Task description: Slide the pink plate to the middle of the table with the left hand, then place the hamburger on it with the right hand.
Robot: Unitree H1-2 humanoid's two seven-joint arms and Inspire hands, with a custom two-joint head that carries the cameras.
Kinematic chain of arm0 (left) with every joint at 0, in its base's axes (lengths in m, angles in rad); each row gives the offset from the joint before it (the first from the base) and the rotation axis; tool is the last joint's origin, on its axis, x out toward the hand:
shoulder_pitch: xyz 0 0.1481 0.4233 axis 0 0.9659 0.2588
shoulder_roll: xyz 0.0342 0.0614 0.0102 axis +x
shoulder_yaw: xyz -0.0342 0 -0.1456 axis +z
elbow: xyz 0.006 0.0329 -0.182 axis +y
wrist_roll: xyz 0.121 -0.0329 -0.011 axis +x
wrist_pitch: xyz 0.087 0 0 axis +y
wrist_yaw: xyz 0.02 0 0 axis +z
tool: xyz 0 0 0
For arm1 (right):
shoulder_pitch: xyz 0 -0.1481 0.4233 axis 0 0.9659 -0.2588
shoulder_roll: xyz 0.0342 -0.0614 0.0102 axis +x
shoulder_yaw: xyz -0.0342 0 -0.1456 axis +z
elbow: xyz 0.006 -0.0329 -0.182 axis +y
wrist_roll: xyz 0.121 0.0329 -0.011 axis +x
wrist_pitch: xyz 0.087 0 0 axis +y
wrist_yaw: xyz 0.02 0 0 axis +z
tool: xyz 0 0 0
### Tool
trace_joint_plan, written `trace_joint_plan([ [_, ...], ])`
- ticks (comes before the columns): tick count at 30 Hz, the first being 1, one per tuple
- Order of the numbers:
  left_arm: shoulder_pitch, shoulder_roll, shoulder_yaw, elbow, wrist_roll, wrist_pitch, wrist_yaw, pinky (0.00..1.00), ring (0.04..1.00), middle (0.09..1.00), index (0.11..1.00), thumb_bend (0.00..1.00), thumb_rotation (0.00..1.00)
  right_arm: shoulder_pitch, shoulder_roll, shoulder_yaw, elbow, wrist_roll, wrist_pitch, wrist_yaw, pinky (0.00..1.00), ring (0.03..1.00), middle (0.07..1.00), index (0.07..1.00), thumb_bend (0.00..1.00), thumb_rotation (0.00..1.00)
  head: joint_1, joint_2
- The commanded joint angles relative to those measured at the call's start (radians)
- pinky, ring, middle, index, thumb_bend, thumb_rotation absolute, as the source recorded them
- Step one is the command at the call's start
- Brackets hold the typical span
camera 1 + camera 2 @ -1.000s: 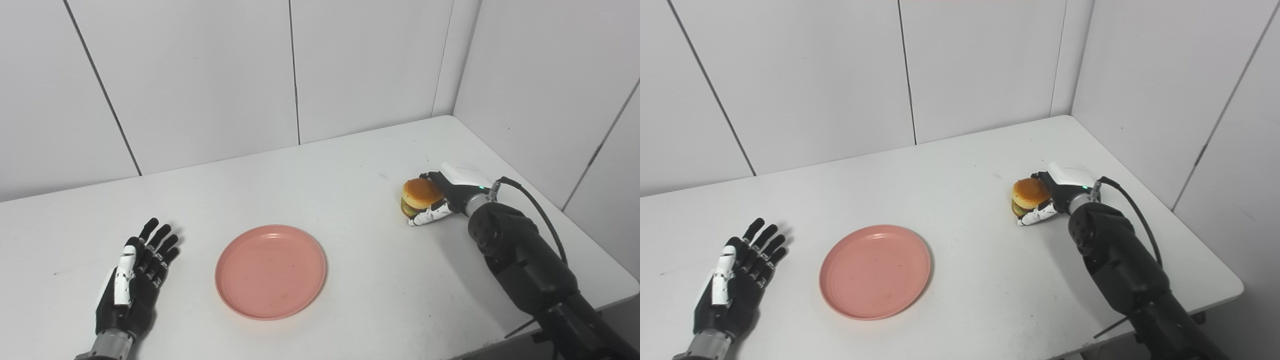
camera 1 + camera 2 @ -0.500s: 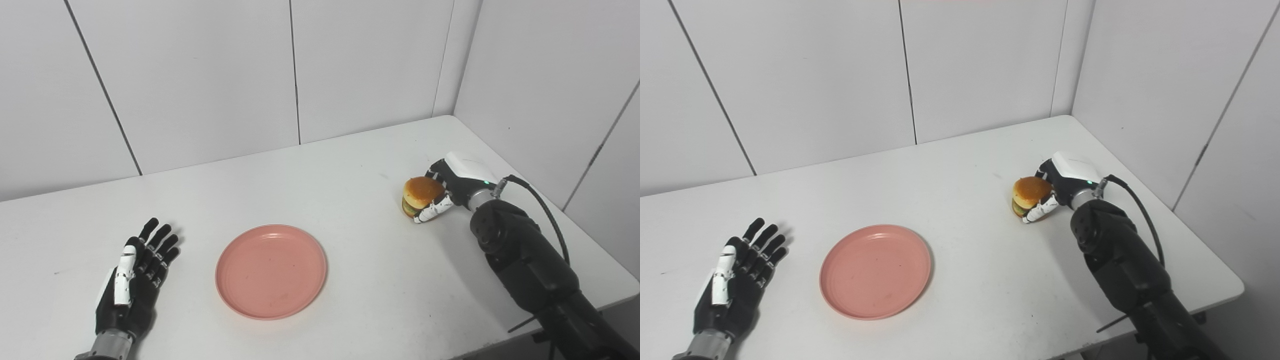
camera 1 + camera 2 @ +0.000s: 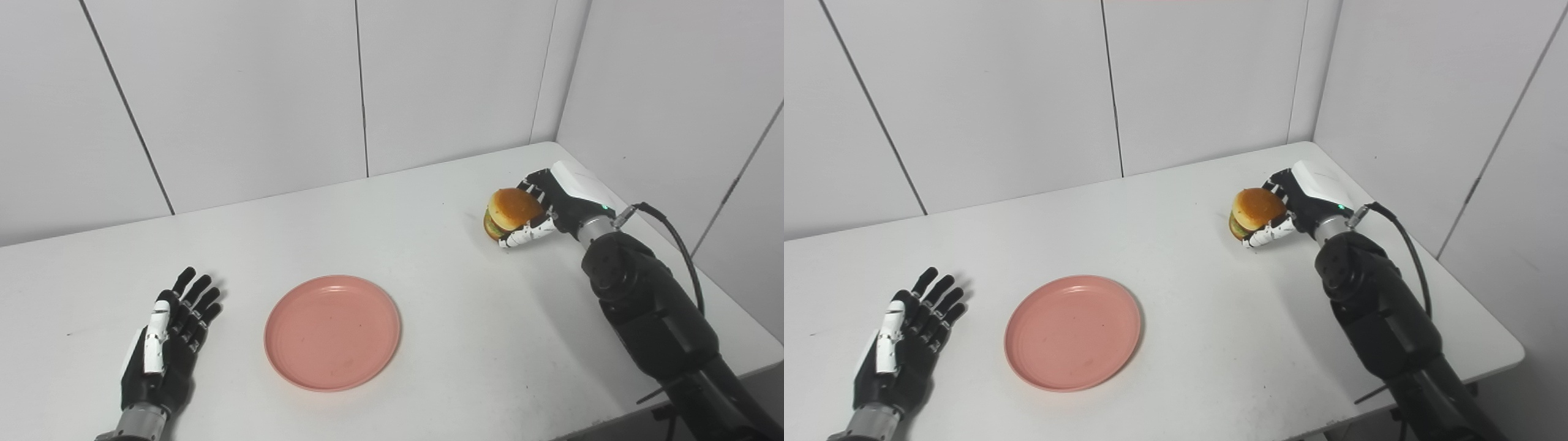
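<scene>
The pink plate (image 3: 332, 331) lies flat near the middle of the white table (image 3: 429, 294), with nothing on it. At the right, my right hand (image 3: 547, 205) is shut on the hamburger (image 3: 510, 212) and holds it lifted off the table, tilted a little to the left. The hamburger has a brown bun on top and green filling below. My left hand (image 3: 166, 346) rests on its side edge on the table to the left of the plate, palm toward the plate, fingers spread, a hand's width clear of the rim.
White panel walls (image 3: 245, 92) close the table at the back and on the right. The table's front right corner and edge (image 3: 753, 361) lie just past my right forearm (image 3: 649, 312).
My right hand has raised the hamburger off the table and carried it slightly up and back. The left hand and the plate have stayed where they were.
</scene>
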Motion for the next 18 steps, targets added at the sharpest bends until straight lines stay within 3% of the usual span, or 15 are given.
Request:
trace_joint_plan([
  [1,0.018,-0.008,-0.013,0.004,0.024,0.042,0.019,0.92,0.911,0.92,0.917,0.37,1.0,-0.057,-0.015,0.002,-0.058,0.016,-0.042,0.003,0.35,0.412,0.455,0.483,0.51,0.14,0.017,0.001],
  [10,0.027,-0.043,-0.042,-0.036,0.059,0.052,0.052,0.92,0.913,0.924,0.92,0.37,1.0,-0.108,0.069,0.078,-0.177,0.038,0.001,0.062,0.34,0.389,0.447,0.484,0.51,0.14,0.126,0.02],
  [18,0.03,-0.083,-0.056,-0.08,0.091,0.098,0.102,0.9,0.902,0.916,0.911,0.35,1.0,-0.158,0.169,0.165,-0.199,0.017,0.004,0.105,0.34,0.4,0.458,0.483,0.51,0.13,0.221,0.042],
])
